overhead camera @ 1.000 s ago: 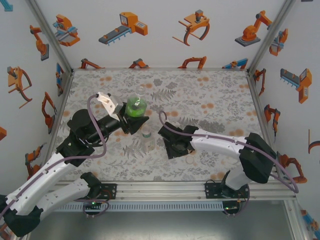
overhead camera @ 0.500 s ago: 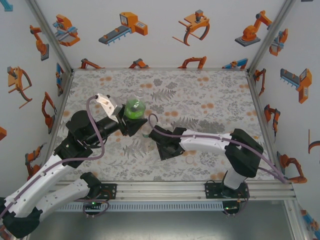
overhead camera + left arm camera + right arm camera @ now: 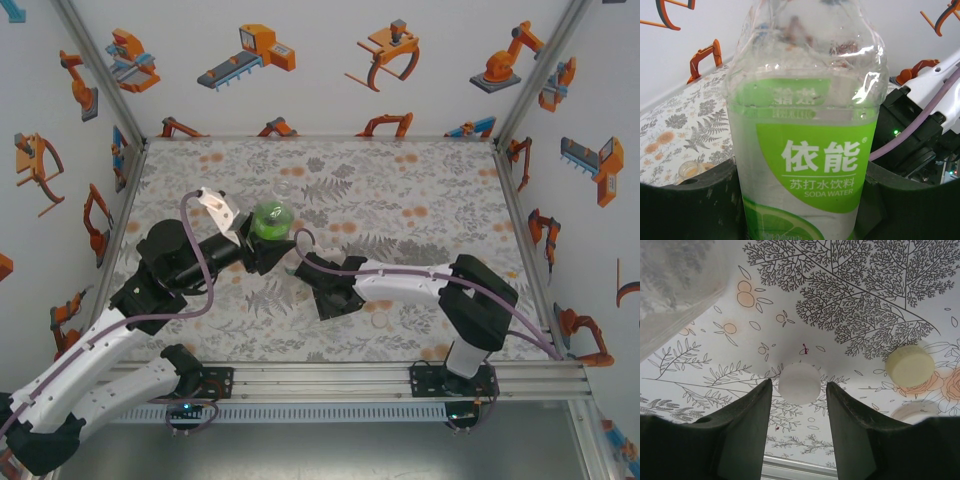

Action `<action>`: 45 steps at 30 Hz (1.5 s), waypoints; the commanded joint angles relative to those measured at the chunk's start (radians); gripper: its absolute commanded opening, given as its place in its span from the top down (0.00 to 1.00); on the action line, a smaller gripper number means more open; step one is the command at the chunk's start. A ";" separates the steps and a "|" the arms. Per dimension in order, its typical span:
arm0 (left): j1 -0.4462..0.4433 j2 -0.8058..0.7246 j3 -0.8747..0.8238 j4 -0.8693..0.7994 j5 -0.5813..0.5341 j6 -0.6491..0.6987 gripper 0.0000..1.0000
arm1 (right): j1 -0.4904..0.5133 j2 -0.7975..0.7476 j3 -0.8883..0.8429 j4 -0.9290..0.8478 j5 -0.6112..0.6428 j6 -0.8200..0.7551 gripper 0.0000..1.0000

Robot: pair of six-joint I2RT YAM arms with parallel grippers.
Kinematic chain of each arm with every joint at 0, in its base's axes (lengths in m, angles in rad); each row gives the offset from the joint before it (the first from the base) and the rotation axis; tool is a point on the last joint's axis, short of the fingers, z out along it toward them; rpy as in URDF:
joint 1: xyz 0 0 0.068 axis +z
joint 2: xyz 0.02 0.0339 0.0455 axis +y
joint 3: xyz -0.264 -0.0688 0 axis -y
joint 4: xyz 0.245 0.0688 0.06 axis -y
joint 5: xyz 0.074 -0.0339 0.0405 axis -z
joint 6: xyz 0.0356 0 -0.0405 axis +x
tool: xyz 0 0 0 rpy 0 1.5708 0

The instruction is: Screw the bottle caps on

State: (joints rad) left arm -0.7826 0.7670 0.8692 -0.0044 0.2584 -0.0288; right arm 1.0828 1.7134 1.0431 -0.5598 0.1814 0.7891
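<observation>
Squarely between the fingers of the right pincer point(image 3: 798, 388), as seen from the right wrist: white cap point(image 3: 799, 382), flat on the bench point(image 3: 855, 300). Lies just past the fingertips with a thin strip of patterned bench on either side, touched by neither finger. Pincer released, jaws spread astride the cap. At 3 o'clock from it and well apart: pale yellow cap point(image 3: 910, 365), also down on the bench. At 10 o'clock, up in the corner of that view: clear plastic shape point(image 3: 675, 285), blurred, too close to name.

Further out, at about 10 o'clock from the bench's middle in the top view: green bottle point(image 3: 270, 218), grasped by the left pincer point(image 3: 263, 247). Stands roughly upright between two dark fingers point(image 3: 685, 205) in the left wrist view, pressed on both flanks. Wears a green-and-white label point(image 3: 820, 165) with Chinese characters and the words SODA WATER, under clear, crumpled plastic. Neck cut off by the top edge there and unreadable from above, so cannot tell whether capped, but lifted clear of the bench.

At 9 o'clock from the bottle, low against the left finger: small round pale-orange thing point(image 3: 690, 171), half hidden. At 3 o'clock, close behind the bottle: white right arm point(image 3: 935, 82) with its purple cable point(image 3: 920, 125).
</observation>
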 commanded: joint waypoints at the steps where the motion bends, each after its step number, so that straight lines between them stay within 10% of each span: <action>1: 0.005 0.000 0.039 0.005 0.014 0.017 1.00 | 0.004 0.021 0.029 -0.008 0.036 0.005 0.53; 45: 0.005 0.020 0.038 0.020 0.016 0.002 1.00 | 0.003 0.033 0.035 -0.041 0.010 -0.010 0.67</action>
State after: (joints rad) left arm -0.7826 0.7868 0.8825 -0.0151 0.2615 -0.0292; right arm 1.0828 1.7485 1.0649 -0.5694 0.1768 0.7853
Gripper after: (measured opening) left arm 0.549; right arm 0.372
